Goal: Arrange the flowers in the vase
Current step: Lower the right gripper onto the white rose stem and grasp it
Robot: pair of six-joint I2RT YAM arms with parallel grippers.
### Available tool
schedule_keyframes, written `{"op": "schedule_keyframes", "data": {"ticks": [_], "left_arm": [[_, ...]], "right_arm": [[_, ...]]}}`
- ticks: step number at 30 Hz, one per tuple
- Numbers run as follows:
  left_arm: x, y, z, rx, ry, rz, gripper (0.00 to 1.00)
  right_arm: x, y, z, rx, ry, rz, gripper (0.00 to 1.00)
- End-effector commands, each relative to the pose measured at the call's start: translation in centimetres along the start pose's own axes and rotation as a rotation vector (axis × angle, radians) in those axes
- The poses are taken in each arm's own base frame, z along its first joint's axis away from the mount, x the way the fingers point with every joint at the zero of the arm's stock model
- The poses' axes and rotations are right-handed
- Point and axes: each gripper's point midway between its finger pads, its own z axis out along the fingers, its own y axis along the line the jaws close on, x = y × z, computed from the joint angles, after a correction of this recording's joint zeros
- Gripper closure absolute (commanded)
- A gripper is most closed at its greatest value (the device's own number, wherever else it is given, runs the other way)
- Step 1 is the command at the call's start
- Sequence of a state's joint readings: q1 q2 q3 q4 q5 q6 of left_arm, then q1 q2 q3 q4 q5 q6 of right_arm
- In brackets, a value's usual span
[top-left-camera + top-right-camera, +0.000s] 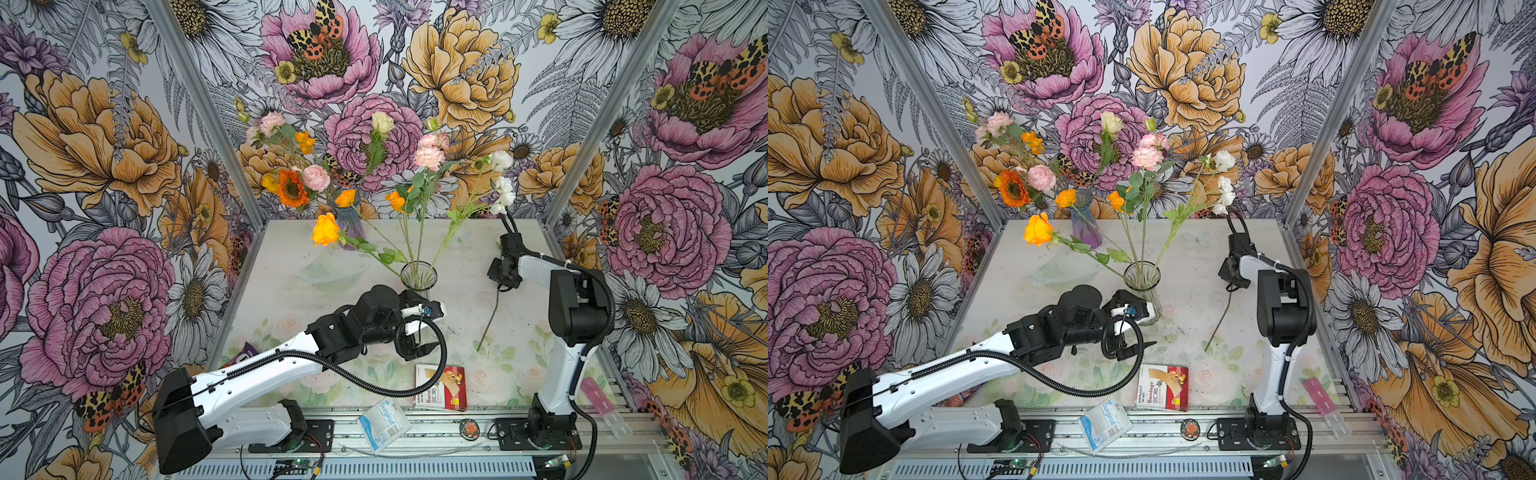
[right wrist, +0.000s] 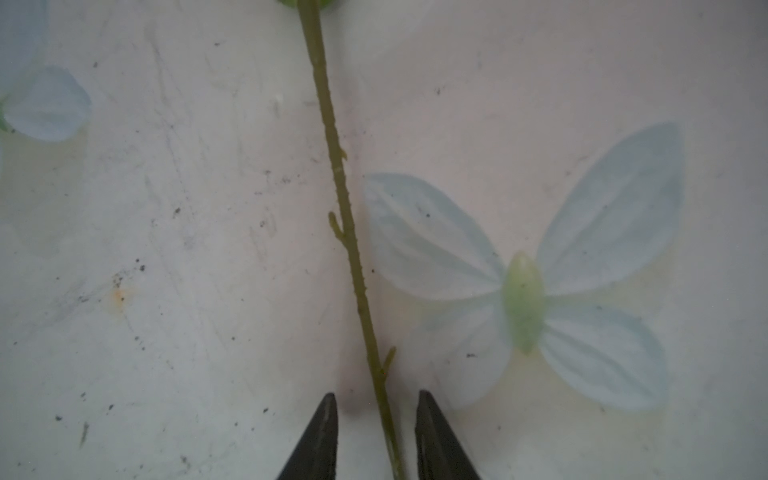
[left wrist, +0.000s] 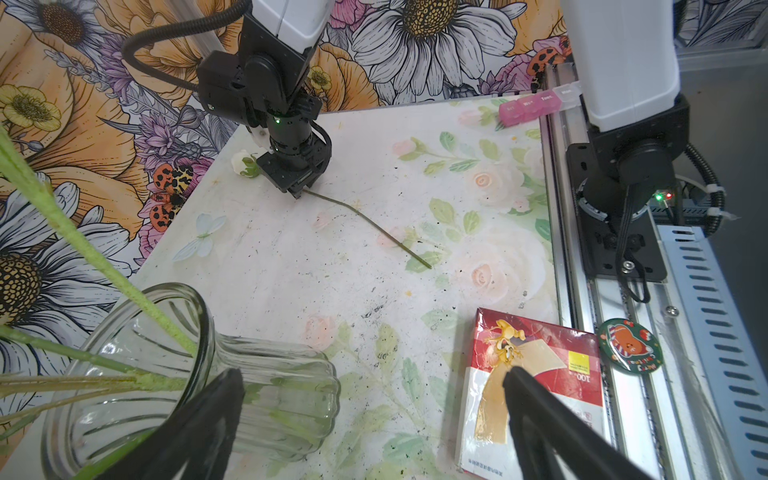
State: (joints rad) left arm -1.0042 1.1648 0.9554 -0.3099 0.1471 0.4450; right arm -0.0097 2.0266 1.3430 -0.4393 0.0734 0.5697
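Observation:
A clear ribbed glass vase (image 1: 419, 278) (image 1: 1142, 282) (image 3: 166, 353) stands mid-table. It holds several flowers: an orange rose (image 1: 326, 229), pink heads (image 1: 430, 157) and white heads (image 1: 500, 160). My left gripper (image 1: 430, 328) (image 1: 1133, 332) (image 3: 372, 378) is wide open just in front of the vase, one finger beside its glass body, nothing held. Another flower lies flat on the table, its thin green stem (image 1: 492, 316) (image 1: 1219, 322) (image 3: 374, 224) (image 2: 340, 187) running toward the front. My right gripper (image 1: 503, 284) (image 1: 1232, 286) (image 3: 301, 191) (image 2: 376, 395) is down over it, jaws either side of the stem with gaps showing. Its cream bud (image 3: 241, 162) shows beside the gripper.
A purple vase (image 1: 351, 220) with more flowers stands at the back. A clear shallow dish (image 1: 328, 270) lies left of the glass vase. Near the front lie a red bandage box (image 1: 442, 386), a surgical packet (image 1: 384, 422), a round badge (image 1: 468, 428) and a pink pill organiser (image 1: 598, 392).

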Motion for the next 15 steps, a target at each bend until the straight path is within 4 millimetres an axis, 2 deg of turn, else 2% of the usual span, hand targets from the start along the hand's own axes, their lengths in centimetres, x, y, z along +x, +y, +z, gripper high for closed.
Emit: {"op": "schedule_keyframes", "data": {"ticks": [1, 13, 15], "left_arm": [[-1.7, 0.1, -0.8, 0.003, -0.056, 0.017, 0.01], [-1.7, 0.0, -1.0, 0.005, -0.055, 0.019, 0.01], [-1.7, 0.0, -0.9, 0.003, -0.052, 0.019, 0.01]], "right_arm": [[2.1, -1.4, 1.6, 0.048, 0.118, 0.020, 0.74], [3.3, -2.7, 1.2, 0.078, 0.173, -0.001, 0.99], [3.7, -3.0, 1.1, 0.076, 0.186, 0.001, 1.00]]}}
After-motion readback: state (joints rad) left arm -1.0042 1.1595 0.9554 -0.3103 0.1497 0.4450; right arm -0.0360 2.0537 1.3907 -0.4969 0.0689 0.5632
